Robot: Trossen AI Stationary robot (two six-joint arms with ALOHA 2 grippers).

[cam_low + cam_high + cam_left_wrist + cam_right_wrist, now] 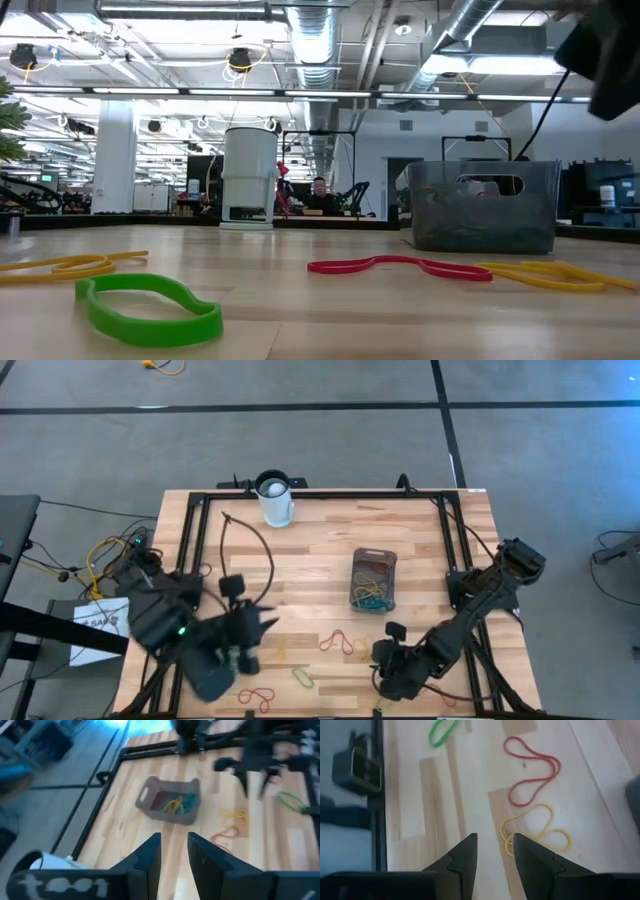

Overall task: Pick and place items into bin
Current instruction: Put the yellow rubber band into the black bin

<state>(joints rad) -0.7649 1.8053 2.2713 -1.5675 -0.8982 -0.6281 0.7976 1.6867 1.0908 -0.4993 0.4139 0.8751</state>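
A green loop point(150, 310) lies closest in the low view, near the desk's point(330, 550) front edge. The left gripper point(262, 623) hangs over the front-left part — fingers a narrow gap apart, holding nothing. The right gripper point(383, 654) sits over the front edge right of centre, slightly parted, empty. The bin point(374, 580) stands right of centre, loops inside. A red loop point(532, 772) and a yellow loop point(535, 831) lie close together — between the grippers.
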